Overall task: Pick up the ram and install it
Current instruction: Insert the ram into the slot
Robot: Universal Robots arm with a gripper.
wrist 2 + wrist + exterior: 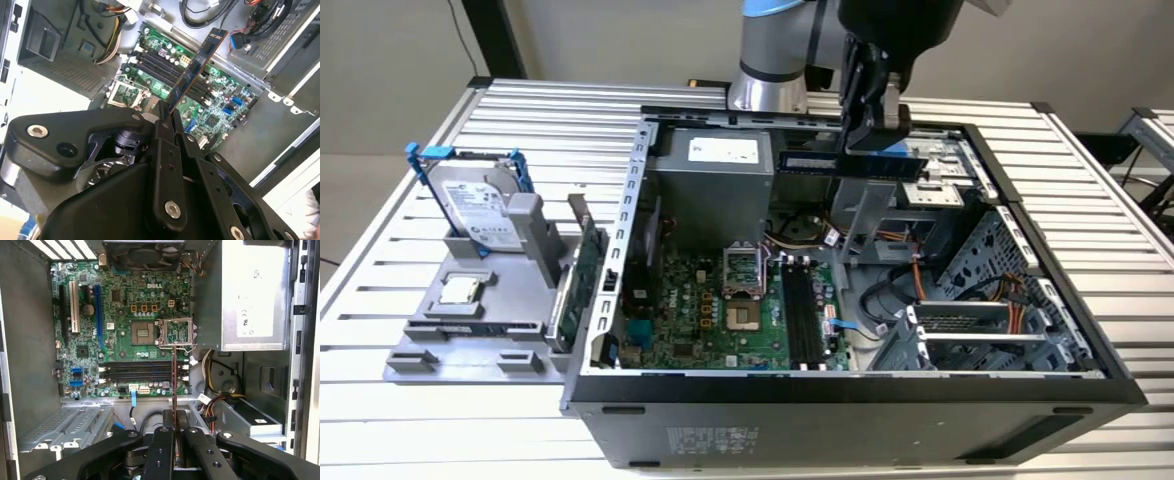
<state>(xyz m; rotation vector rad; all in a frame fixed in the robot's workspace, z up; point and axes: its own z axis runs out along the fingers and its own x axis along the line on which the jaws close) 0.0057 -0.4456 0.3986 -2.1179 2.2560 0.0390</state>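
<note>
Remote station inventory, left to right.

1. Surface (454, 420): slatted metal, carrying everything listed.
2. Grey holder (467, 345), far left. It holds a drive (474, 205) standing upright in a blue frame. A square chip (460, 290) lies flat nearer me. A green card (580, 270) stands on edge at the holder's right side, just beside the case.
3. Case (854, 410): lying open, side panel off. The motherboard (707, 305) sits on its floor with black slots (803, 310) running near to far. A grey power supply (714, 165) is at the far left inside.
4. Tool (874, 145): I have it hanging over the far part of the case, right of the power supply. Its fingers (162, 440) are closed tight on the ram.
5. Ram (834, 162): a thin blue-green stick clamped in the tool. It is raised above the motherboard and well apart from the slots. In both wrist views it sticks out from the fingertips towards the board (195, 70).
6. Metal cage (987, 330): right half of the case, with cables (921, 285) looping beside it.
</note>
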